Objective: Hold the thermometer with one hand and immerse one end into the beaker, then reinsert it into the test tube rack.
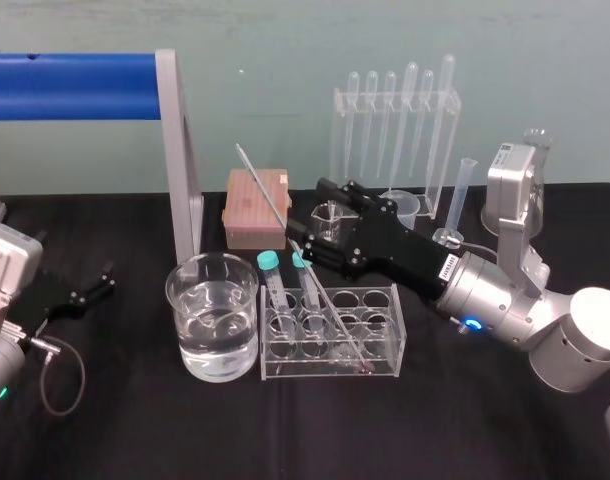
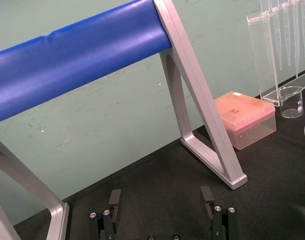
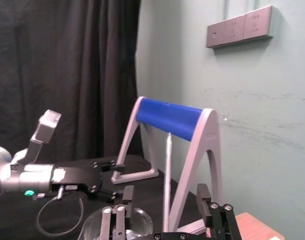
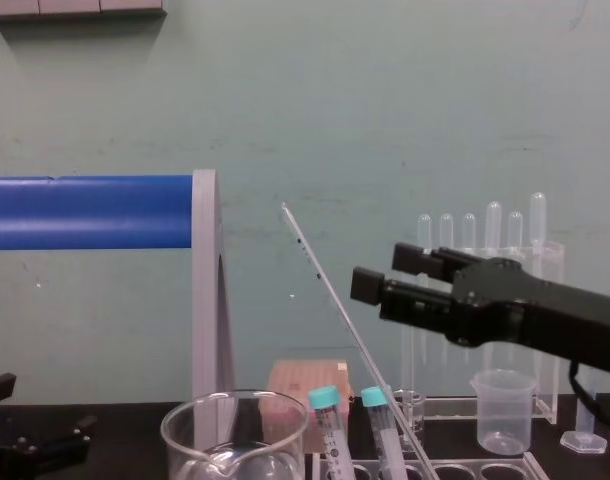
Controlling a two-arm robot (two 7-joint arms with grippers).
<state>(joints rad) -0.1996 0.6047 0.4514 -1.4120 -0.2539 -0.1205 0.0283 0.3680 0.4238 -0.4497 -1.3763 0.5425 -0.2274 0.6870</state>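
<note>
Right hand poised beside the thermometer; it has been let go in the rack.
The thermometer (image 1: 262, 190) stands tilted in the test tube rack (image 1: 381, 350) near the front edge of the table (image 1: 465, 420), its top slanting back and to the left. The beaker (image 1: 213, 315), part-filled with water (image 1: 217, 348), stands just left of the rack. The right hand (image 1: 313, 218) hovers close to the rod with its fingers spread, apparently not touching it. The left gripper (image 1: 80, 290) rests spread at the table's left edge. By my reading, the grasp, the dip and the return are all done.

Nothing is legible, even the right claw's (image 1: 320, 222) white label (image 1: 448, 266).
</note>
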